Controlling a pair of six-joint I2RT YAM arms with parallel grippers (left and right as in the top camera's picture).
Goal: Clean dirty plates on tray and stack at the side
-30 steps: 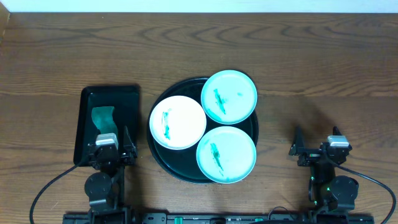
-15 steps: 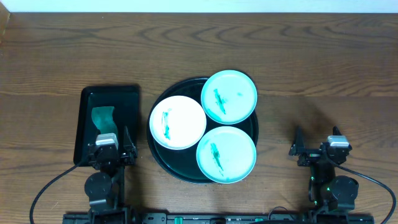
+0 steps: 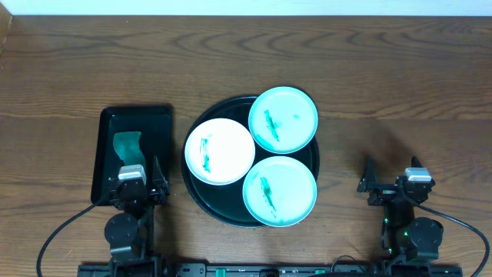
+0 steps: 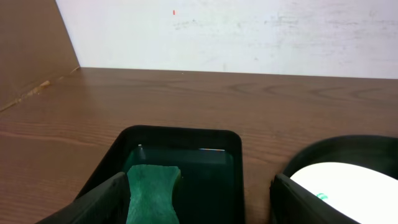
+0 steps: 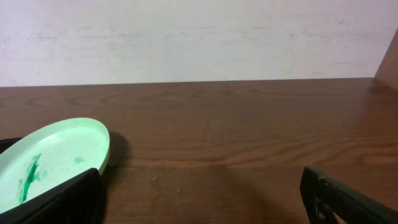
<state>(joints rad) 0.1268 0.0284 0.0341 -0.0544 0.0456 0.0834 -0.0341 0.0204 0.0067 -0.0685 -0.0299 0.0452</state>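
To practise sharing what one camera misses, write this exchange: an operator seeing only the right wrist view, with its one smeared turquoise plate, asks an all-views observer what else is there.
Observer: Three plates sit on the round tray: the far turquoise plate, the near turquoise plate and the white plate.
Operator: Is the white one dirty too?
Observer: Yes, green smears on its left half.
Operator: Anything to wipe with?
Observer: A green cloth lies in the rectangular tray, left of the round one.

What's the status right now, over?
Left gripper, right gripper open, empty. Three plates on tray, all smeared, none stacked. Nothing in the way.
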